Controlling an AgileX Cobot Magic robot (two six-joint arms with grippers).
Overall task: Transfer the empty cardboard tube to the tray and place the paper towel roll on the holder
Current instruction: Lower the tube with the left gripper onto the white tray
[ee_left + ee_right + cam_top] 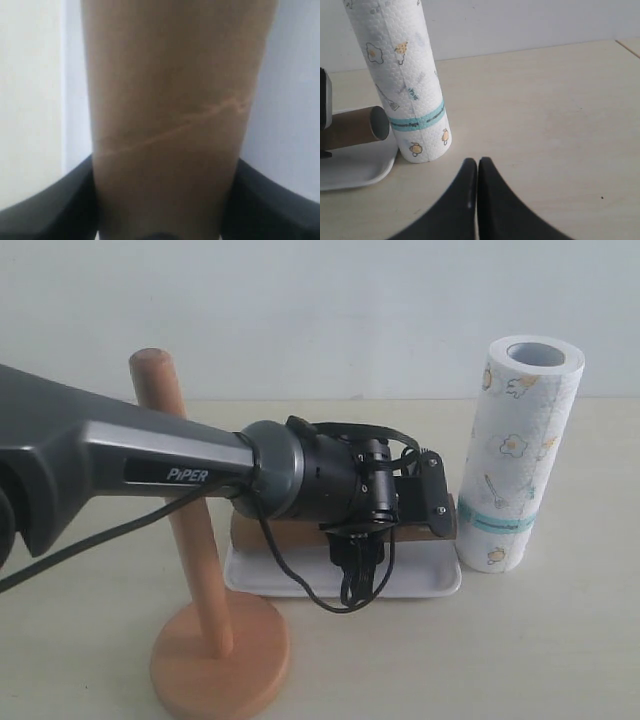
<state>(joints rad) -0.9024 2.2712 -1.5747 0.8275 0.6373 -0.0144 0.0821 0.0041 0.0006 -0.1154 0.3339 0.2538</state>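
1. Here, nearest the exterior camera, the holder stands upright on the table, its dowel bare. The left arm crosses directly in front of that dowel.
2. Behind it, the left gripper points down over the tray. Its fingers press against both sides of the empty cardboard tube, at a medium spread, clasping it.
3. The tube lies lengthwise over the tray, within the rim. Whether it rests on the tray floor cannot be determined.
4. The right gripper hangs well above the table, fingers pressed together and empty. Ahead of it is the paper towel roll, upright on its end and just beside the tray end where the tube's open end shows.
5. Probable faults from this state:
   - Release before the tube is seated. A round tube can roll over the low rim.
   - A careless left-arm retreat. The arm may strike the dowel and topple the holder.
   - A sideways shift of the tube. Its end may nudge the tall roll and tip it.
   - A tight grip on the roll. Soft paper deforms, and a tilted core may miss the dowel top.
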